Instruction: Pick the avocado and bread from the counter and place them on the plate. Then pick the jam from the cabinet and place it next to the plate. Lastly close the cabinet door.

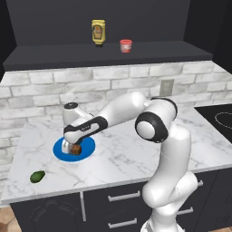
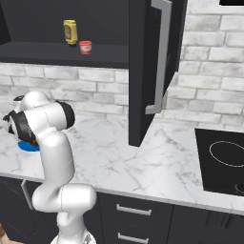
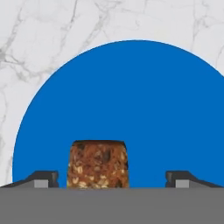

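Note:
The bread [image 3: 98, 164], a brown seeded chunk, sits on the blue plate [image 3: 131, 96] between my fingers, with a gap on each side. My gripper [image 3: 112, 177] is open just above it. From the left base view the gripper [image 1: 72, 148] hangs over the plate [image 1: 89, 144] and the bread [image 1: 76, 150] at the counter's [image 1: 136, 149] left. The avocado [image 1: 37, 176] lies near the front left corner of the counter. The red jam [image 1: 125, 45] stands on the cabinet [image 1: 108, 56] shelf. The cabinet door [image 2: 143, 71] stands swung open.
A yellow bottle [image 1: 98, 32] stands left of the jam on the shelf. The open door's long bar handle [image 2: 159, 57] juts out over the counter's middle. A black cooktop [image 2: 221, 159] lies at the right. A brick wall with an outlet [image 1: 166, 86] backs the counter.

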You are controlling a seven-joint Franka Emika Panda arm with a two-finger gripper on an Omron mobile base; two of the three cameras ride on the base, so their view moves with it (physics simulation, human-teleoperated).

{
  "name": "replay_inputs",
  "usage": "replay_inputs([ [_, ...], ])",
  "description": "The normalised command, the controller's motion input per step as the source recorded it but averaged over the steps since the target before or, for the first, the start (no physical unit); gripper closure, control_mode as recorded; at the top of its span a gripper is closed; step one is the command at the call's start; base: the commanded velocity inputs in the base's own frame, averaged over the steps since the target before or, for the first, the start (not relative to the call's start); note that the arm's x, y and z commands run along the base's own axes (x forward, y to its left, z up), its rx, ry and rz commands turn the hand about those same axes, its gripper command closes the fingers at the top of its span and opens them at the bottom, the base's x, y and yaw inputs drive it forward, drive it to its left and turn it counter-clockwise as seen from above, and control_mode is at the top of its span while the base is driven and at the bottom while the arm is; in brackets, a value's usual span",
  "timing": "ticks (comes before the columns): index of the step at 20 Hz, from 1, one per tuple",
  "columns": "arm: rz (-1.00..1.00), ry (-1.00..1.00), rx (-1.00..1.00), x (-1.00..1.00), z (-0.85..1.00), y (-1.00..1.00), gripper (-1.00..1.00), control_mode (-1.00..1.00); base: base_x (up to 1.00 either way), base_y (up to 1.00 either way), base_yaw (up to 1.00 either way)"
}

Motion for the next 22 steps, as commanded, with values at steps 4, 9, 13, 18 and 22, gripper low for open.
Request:
replay_inputs([
  [4,0.0,-0.1,0.01,-0.03,0.39,0.0,-1.0,-1.0,0.0,0.0,0.0],
  [9,0.0,-0.08,0.04,-0.26,0.42,0.0,-1.0,-1.0,0.0,0.0,0.0],
  [13,-0.01,-0.04,0.12,-0.52,0.49,0.0,-1.0,-1.0,0.0,0.0,0.0],
  [18,-0.05,-0.01,0.16,-0.6,0.54,0.0,-1.0,-1.0,0.0,0.0,0.0],
  [22,-0.12,0.0,0.19,-0.57,0.47,-0.08,-1.0,-1.0,0.0,0.0,0.0],
])
